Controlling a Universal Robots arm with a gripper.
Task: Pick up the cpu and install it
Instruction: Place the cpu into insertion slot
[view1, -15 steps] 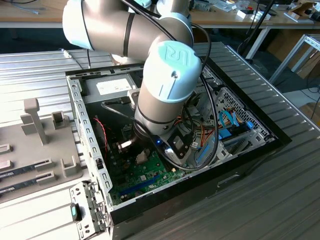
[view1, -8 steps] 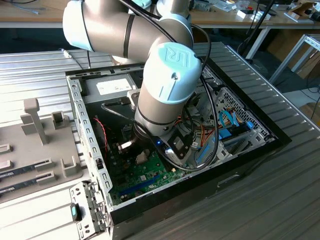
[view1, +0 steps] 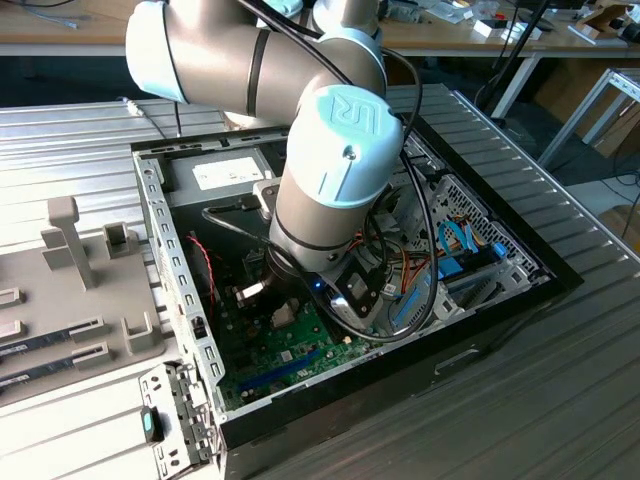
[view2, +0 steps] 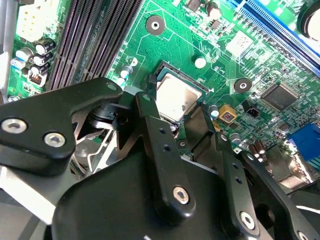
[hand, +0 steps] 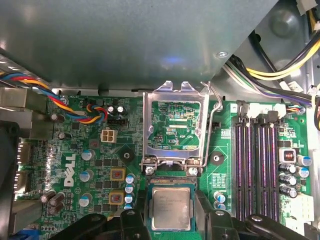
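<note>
The small flat square cpu with its silver metal top and thin green rim (hand: 171, 208) is seen directly between the two black finger links of the gripper (hand: 171, 220), lying flat in the square socket of the green motherboard (hand: 100, 165); in the second wrist view the same chip (view2: 177, 98) sits just past the black fingers (view2: 150, 125), which stand on either side of it. The jaws are spread about as wide as the chip, one finger at each of two opposite edges; whether the pads press on those edges or stand just clear of them cannot be told. Being square, the chip has no long axis, and its edges are lined up with the socket walls and with the fingers. Just beyond the chip, away from the gripper body, the hinged square metal retention frame (hand: 175, 125) is swung up and open with its thin wire lever (hand: 212, 125) raised beside it, so the socket is uncovered. To one side of the gripper run the long black memory slots (hand: 255, 170); to the other stand small capacitors (hand: 129, 187), close to the finger. In the exterior view the grey-and-blue arm (view1: 335, 160) reaches steeply down into the open black computer case (view1: 480, 330), with bundled cables (view1: 420, 250) near the wrist, so room is judged tight.
</note>
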